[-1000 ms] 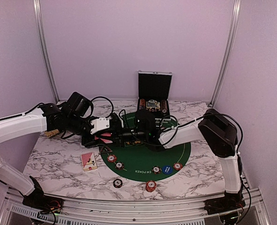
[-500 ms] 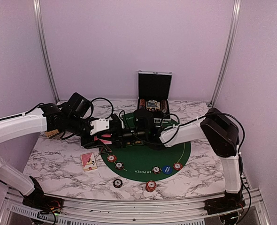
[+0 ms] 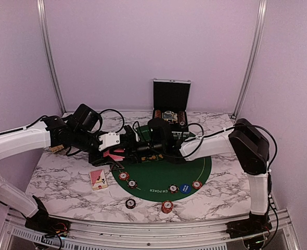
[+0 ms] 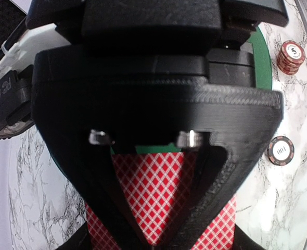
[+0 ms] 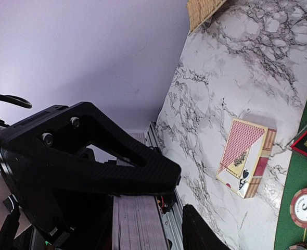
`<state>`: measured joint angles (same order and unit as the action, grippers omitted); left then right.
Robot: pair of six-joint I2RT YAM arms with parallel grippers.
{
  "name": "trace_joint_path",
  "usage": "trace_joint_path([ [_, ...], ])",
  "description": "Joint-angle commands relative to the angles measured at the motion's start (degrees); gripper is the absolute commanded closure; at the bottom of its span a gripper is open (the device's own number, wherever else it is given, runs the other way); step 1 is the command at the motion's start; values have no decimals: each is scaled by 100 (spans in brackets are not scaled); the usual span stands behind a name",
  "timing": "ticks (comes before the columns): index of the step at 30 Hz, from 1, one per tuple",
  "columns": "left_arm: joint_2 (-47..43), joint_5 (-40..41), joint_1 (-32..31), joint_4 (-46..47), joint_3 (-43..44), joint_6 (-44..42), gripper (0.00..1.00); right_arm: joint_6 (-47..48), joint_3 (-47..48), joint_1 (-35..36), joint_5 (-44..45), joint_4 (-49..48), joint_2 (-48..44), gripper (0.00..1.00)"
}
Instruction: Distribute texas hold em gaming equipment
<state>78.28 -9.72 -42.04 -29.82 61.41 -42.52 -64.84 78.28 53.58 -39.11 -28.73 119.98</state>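
Observation:
My left gripper (image 3: pixel 112 152) is shut on a deck of red-backed playing cards (image 3: pixel 115 154), held above the left edge of the green mat (image 3: pixel 195 169). My right gripper (image 3: pixel 136 148) meets the deck from the right. In the left wrist view its cut-out finger (image 4: pixel 237 125) lies over the cards (image 4: pixel 153 192). In the right wrist view the right gripper (image 5: pixel 180 195) stands open, the deck's edge (image 5: pixel 140 224) between its jaws with a gap on one side. Chips (image 3: pixel 123 176), a blue disc (image 3: pixel 184 188) and a dark triangular token (image 3: pixel 116 165) lie on the mat.
A card box (image 3: pixel 98 178) lies on the marble left of the mat. Two chips (image 3: pixel 130 203) (image 3: pixel 167 206) sit near the front edge. An open black case (image 3: pixel 170 104) stands at the back. A straw basket (image 3: pixel 54 148) sits under the left arm.
My right gripper has crept a little right and its jaws have widened. The right elbow has swung right. My left gripper keeps the cards nearly still.

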Motion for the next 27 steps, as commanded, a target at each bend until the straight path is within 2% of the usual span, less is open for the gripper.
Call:
trace_joint_path([
  [1,-269,17,2,14,-19,60,77,138,84,-76,187,445,-180,61],
  [9,-249,114,28,8,-58,110,79,195,20,-101,-28,434,-292,62],
  [14,-261,113,51,7,-93,126,81,234,-120,-146,-91,421,-415,57],
  [23,-261,117,55,6,-111,147,83,229,-212,-197,-141,416,-589,55],
  [27,-262,149,62,9,-128,165,83,224,-257,-208,-145,413,-667,64],
])
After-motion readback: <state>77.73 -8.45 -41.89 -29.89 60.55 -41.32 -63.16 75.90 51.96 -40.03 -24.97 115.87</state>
